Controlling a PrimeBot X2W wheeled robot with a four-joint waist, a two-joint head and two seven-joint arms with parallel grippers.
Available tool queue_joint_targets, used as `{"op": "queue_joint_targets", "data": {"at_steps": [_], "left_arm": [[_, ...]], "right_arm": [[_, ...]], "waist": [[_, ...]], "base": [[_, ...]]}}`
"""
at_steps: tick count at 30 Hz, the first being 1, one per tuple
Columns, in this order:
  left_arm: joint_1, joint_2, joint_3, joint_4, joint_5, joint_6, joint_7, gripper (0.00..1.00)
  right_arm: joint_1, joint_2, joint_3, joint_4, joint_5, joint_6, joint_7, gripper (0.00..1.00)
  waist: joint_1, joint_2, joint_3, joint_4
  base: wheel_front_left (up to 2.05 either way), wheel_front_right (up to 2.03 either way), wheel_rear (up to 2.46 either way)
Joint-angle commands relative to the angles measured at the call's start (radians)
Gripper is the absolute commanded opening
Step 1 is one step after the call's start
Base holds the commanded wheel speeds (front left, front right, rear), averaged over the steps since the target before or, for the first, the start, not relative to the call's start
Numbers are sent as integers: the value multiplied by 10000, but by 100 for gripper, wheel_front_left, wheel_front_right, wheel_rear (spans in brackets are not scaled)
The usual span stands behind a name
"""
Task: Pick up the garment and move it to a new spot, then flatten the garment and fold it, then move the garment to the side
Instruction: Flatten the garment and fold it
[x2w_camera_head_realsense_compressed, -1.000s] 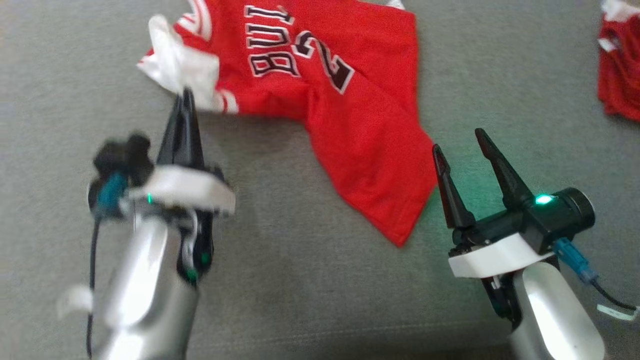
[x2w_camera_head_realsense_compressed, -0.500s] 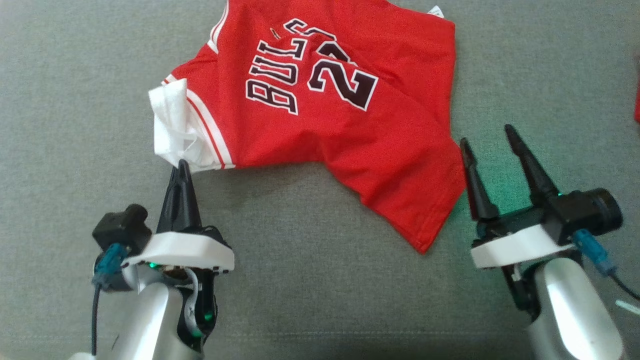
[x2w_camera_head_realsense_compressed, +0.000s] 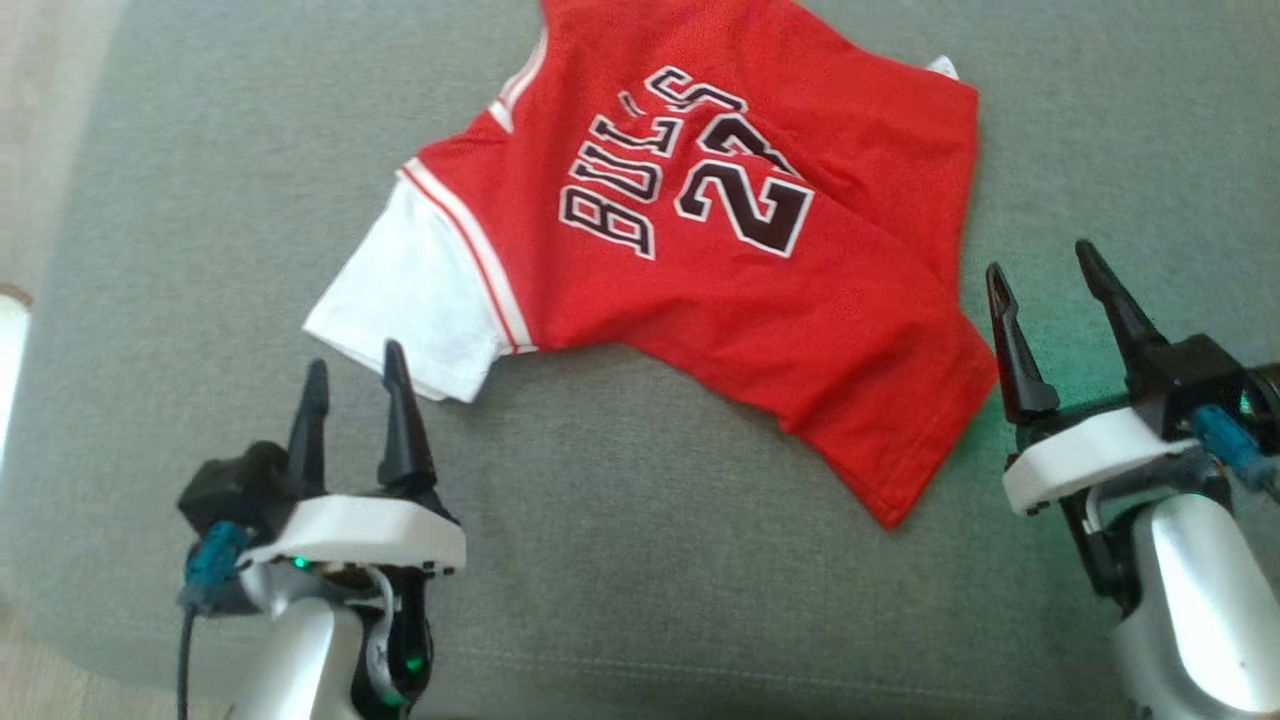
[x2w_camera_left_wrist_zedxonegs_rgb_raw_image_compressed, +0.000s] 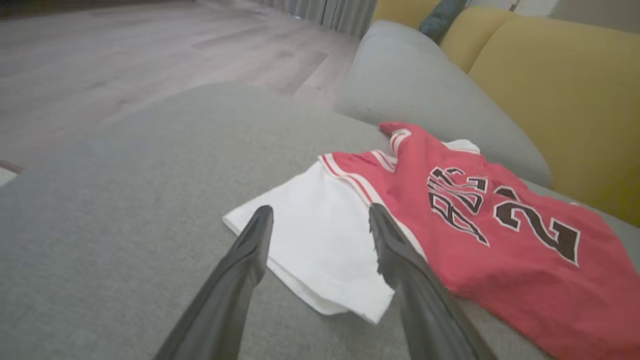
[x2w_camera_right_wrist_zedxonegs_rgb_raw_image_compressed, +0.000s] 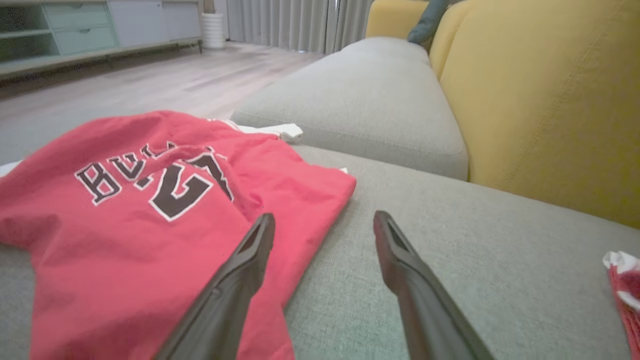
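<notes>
We are looking down on a wide grey sofa seat (x2w_camera_head_realsense_compressed: 620, 600). Yellow back cushions (x2w_camera_right_wrist_zedxonegs_rgb_raw_image_compressed: 550, 100) are rising behind it, and a pale wood floor (x2w_camera_left_wrist_zedxonegs_rgb_raw_image_compressed: 100, 50) is stretching away to grey curtains (x2w_camera_right_wrist_zedxonegs_rgb_raw_image_compressed: 280, 22) and a low cabinet (x2w_camera_right_wrist_zedxonegs_rgb_raw_image_compressed: 75, 25).

The garment (x2w_camera_head_realsense_compressed: 720, 300) is lying print-up across the middle of the seat. Its body is creasing near the numbers and its white sleeve (x2w_camera_head_realsense_compressed: 410, 290) is spreading flat toward our left gripper (x2w_camera_head_realsense_compressed: 355, 356). That gripper is poised over the sleeve's hem, fingers parted wide and holding nothing. Our right gripper (x2w_camera_head_realsense_compressed: 1039, 257) is sitting at the garment's right edge, jaws equally wide and empty.

A smaller red cloth (x2w_camera_right_wrist_zedxonegs_rgb_raw_image_compressed: 625, 295) is lying well off to the right.

Half a second ago the left fingers were pinching the sleeve, which was bunched; now it is lying released and smooth.
</notes>
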Motion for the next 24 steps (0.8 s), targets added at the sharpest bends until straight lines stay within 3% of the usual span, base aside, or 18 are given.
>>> {"op": "queue_joint_targets", "data": {"at_steps": [1,7,14,23,24], "left_arm": [[-37,50,400,-484,173,-5,-77,100],[272,50,734,-1377,790,-184,-78,100],[423,49,355,-1769,853,-222,-78,100],[466,49,190,-1907,692,-146,-78,100],[462,49,182,-1915,685,-141,-78,100]], "right_arm": [[-330,-243,134,-206,72,65,166,100],[-1036,-794,204,663,306,65,1442,100],[-1828,-1418,846,2070,1000,65,2810,100],[-2254,-1920,1862,2873,2812,65,4095,100],[-2307,-1981,1991,2898,2994,65,4202,91]], "waist": [[0,0,-108,166],[0,0,-184,527],[0,0,-165,953],[0,0,-124,1272],[0,0,-116,1290]], "base": [[0,0,0],[0,0,0],[0,0,0],[0,0,0],[0,0,0]]}}
